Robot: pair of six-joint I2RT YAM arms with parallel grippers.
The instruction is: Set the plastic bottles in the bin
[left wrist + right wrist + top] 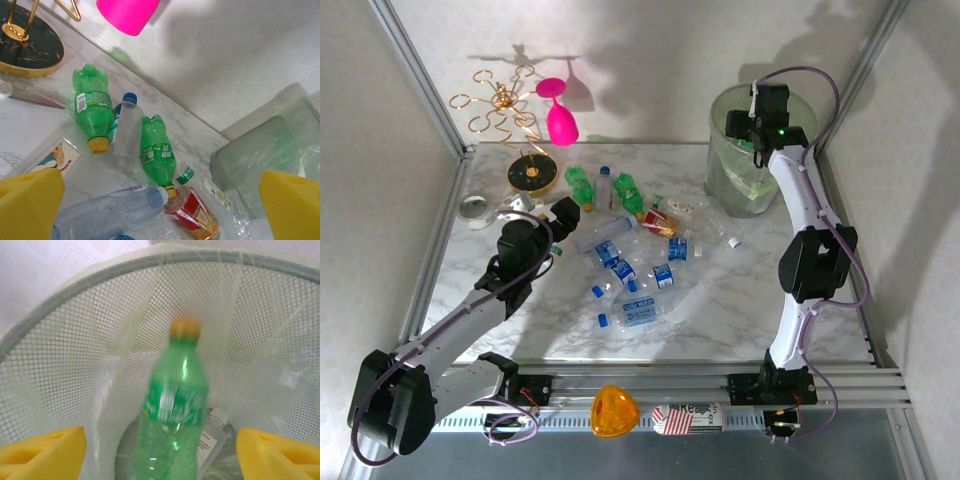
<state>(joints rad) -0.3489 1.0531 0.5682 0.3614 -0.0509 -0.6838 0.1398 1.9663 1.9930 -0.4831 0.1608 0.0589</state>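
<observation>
From above, the right hand (767,128) hangs over the bin (720,175) at the table's (740,300) far right corner, with bottles (625,265) littering the middle. Left wrist: the left hand (160,210) is spread wide above two green bottles (92,112). Right wrist: fingers (42,452) released and apart, a blurred green bottle (175,405) inside the bin.

The white marbled bench (750,310) carries a loose scatter of plastic bottles (607,252) across its middle, two green ones (579,186) toward the back and clear blue-labelled ones (640,312) nearer. The bin (732,180) stands at the far right corner. A black round stand base (531,172) sits far left.
</observation>
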